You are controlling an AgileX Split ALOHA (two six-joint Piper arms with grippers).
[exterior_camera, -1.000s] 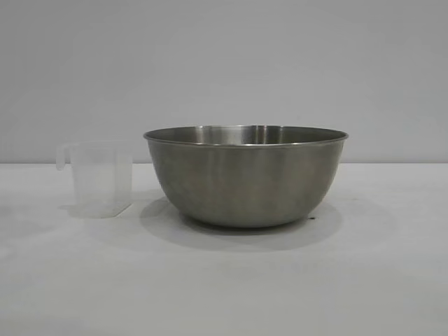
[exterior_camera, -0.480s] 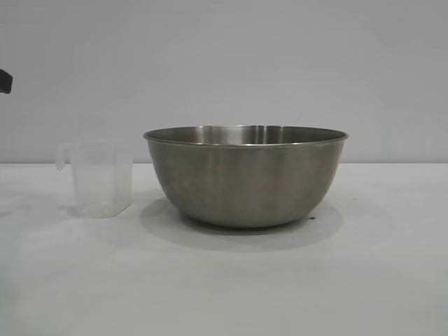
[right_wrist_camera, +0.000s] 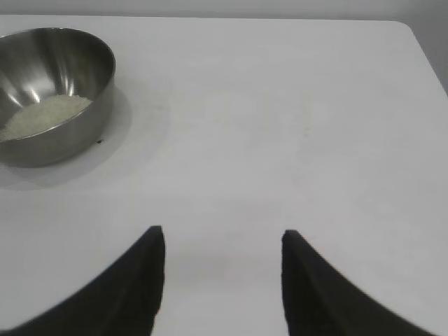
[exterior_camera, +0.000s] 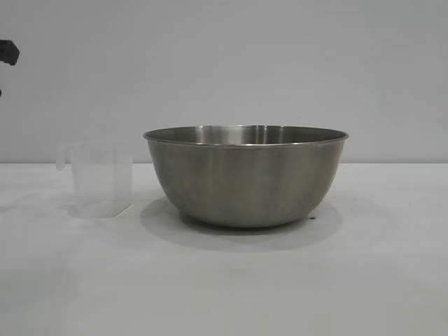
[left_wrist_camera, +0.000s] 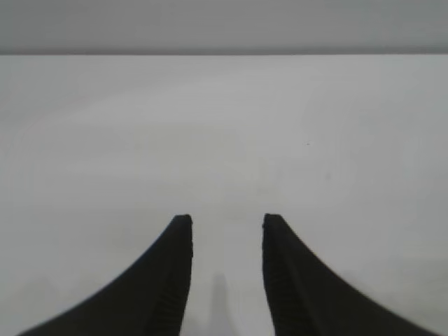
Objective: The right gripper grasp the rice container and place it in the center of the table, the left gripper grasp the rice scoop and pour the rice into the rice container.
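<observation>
Item 1, rice container [exterior_camera: 246, 175]: sitting mid-table [exterior_camera: 378, 280], rice [right_wrist_camera: 43, 115] inside; pour looking done.
Item 2, rice scoop [exterior_camera: 100, 180]: standing upright just beside container, appearing empty, well apart from both sets of fingers.
Item 3, left gripper [left_wrist_camera: 225, 222]: fingers standing part open, holding nothing, only bare table ahead. Step judged as retreat; keeping clear of scoop matters.
Item 4, right gripper [right_wrist_camera: 222, 234]: fingers standing open, empty, container far off ahead.
Views: right wrist alone showing rice; ext. alone showing scoop.
</observation>
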